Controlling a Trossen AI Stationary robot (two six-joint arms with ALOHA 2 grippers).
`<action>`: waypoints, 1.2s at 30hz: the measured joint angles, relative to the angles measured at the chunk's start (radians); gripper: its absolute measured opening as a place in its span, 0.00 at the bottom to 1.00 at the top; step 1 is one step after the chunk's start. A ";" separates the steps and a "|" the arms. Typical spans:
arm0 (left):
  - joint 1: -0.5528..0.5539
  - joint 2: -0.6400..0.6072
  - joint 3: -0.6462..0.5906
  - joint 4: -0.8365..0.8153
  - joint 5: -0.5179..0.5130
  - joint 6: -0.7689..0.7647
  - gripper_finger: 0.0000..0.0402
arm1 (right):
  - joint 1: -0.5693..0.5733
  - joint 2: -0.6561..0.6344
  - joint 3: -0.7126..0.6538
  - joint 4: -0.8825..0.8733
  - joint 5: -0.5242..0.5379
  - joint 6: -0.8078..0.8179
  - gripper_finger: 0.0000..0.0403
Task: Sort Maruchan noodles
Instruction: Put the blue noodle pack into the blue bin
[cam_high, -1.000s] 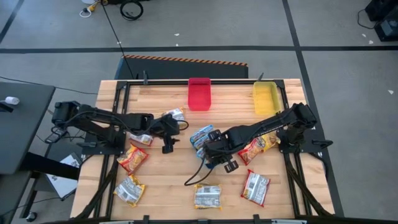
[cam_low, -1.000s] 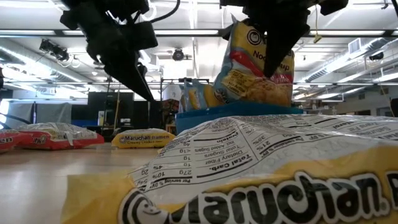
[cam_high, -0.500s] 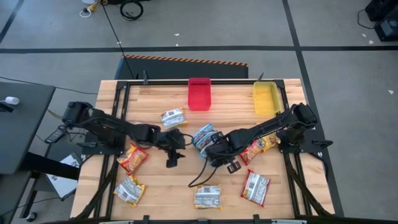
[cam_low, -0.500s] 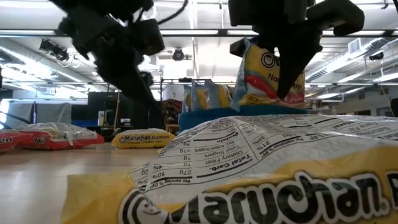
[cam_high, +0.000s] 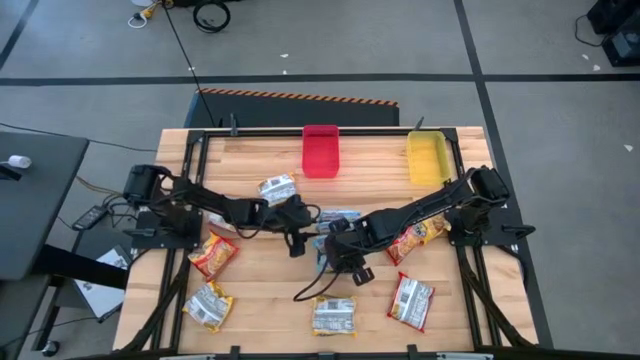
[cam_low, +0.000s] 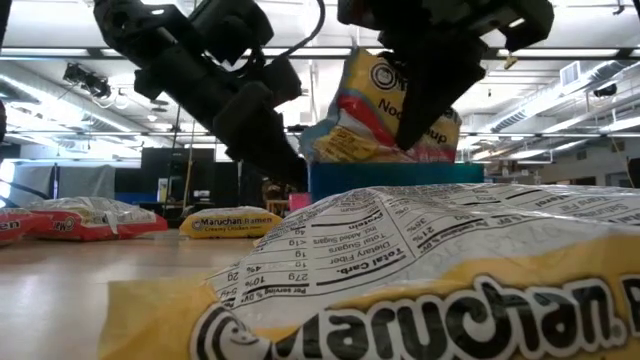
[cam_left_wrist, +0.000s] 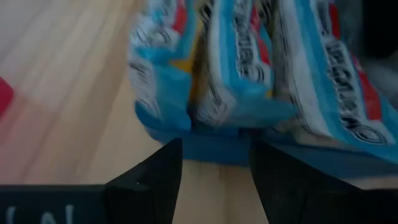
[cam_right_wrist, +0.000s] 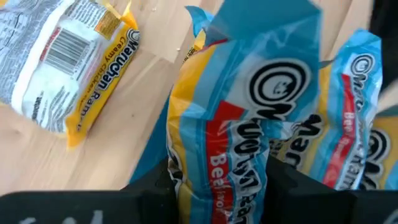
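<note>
Gripping a blue Maruchan packet (cam_right_wrist: 219, 143) upright between part-open fingers, the right gripper (cam_high: 340, 250) holds it over the blue tray (cam_low: 400, 178) at table centre, seemingly to file it, while the left gripper (cam_high: 297, 222), fingers parted, faces the tray's wall.

Crinkly Maruchan noodles (cam_high: 213, 255) packets lie scattered flat; blue ones (cam_right_wrist: 219, 130) stand bunched upright

Lighting was bright and even overhead. In the low view, ceiling strip lights (cam_low: 300, 62) shone behind the arms, leaving them as dark silhouettes. The nearest noodle packet (cam_low: 420, 280) was soft at close range. The left wrist view was blurred throughout; its blue packets (cam_left_wrist: 249, 68) lacked sharp edges. Table shadows were faint.
</note>
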 joint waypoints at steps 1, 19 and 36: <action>0.004 0.000 0.000 0.012 0.001 0.013 0.47 | -0.002 0.000 -0.004 0.003 0.001 0.003 0.32; -0.013 -0.002 0.000 -0.017 0.016 -0.033 0.47 | -0.025 -0.001 0.109 -0.393 0.070 0.189 0.32; -0.024 -0.002 0.001 0.022 0.016 -0.031 0.47 | -0.026 -0.003 -0.081 -0.114 -0.069 0.162 0.33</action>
